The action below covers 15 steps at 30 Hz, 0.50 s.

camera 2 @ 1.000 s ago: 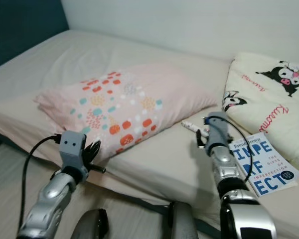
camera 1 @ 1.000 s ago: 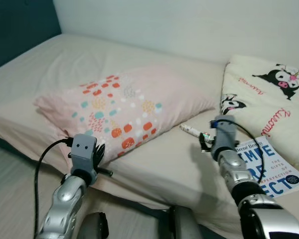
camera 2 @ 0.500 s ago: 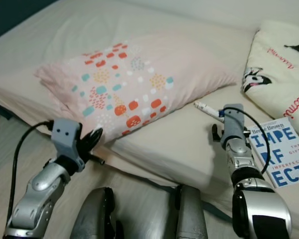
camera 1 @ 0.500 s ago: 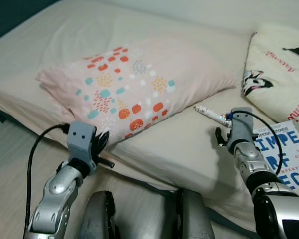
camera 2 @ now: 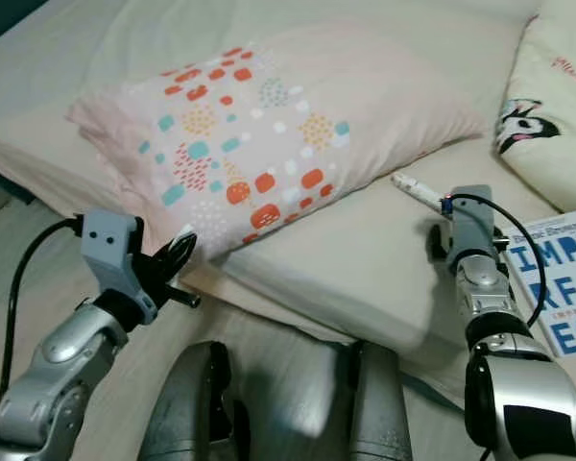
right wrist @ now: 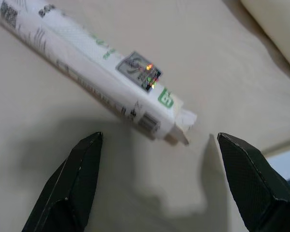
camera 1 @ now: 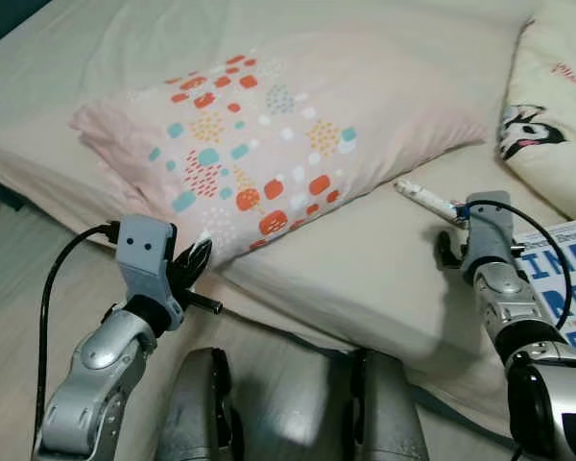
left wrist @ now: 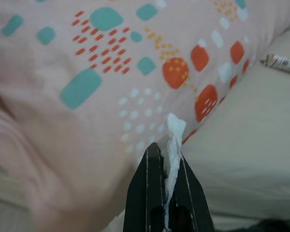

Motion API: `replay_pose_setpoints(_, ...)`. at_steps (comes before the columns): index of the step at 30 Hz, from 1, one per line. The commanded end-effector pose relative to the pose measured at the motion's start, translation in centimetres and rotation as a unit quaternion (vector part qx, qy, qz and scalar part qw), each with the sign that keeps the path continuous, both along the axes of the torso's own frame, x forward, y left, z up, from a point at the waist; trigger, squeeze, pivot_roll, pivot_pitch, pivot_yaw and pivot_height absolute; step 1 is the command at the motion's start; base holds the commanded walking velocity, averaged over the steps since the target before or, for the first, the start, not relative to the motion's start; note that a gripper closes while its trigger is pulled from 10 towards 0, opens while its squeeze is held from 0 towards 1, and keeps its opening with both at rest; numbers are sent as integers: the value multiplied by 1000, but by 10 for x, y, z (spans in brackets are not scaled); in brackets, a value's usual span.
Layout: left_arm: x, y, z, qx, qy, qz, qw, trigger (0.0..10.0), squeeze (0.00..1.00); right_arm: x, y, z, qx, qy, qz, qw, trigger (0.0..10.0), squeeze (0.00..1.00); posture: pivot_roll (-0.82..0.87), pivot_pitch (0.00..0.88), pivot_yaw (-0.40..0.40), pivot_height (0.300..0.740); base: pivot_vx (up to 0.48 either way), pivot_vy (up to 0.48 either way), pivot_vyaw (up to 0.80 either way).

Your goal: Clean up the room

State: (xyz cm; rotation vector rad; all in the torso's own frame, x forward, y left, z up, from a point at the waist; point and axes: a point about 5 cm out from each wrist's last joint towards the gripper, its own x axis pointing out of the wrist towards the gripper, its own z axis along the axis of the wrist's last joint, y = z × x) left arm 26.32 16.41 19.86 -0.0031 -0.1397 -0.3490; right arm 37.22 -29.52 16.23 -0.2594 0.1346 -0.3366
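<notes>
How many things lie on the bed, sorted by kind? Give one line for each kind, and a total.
Pillow: 1
Tube: 1
Book: 1
Cartoon-print blanket: 1
Total: 4

Soft, even indoor light, moderately bright, warm cast. Bed sheet pale, slightly washed out, no hard glare. Diffuse shadow under pillow edge and along mattress side; floor strip darker. Head views slightly soft, mild grain, book print readable. Left wrist view: pillow print blurred, black fingers sharper. Right wrist view: tube fairly sharp, small coloured glint on label, faint soft shadow beneath, fingers dark, near edges blurred
</notes>
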Motion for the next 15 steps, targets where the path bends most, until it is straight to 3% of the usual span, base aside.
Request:
replay_pose_setpoints(1, -6, 7, 0, 4, 12, 8, 1000, 10000, 0, -3, -5, -5, 15, 4, -15, 1000, 10000, 0, 320, 462, 55, 581, 0, 0, 0)
replay_pose_setpoints(7, -10, 13, 6, 2, 16, 22, 1000, 10000, 0, -1, -5, 3, 44, -27, -20, 998, 10000, 0, 347, 464, 70, 581, 0, 0, 0)
replay_pose_setpoints(15, -17, 23, 9, 9, 31, 40, 999, 10000, 0, 8, 15, 7, 72, -39, 46, 996, 10000, 0, 368, 458, 78, 581, 0, 0, 0)
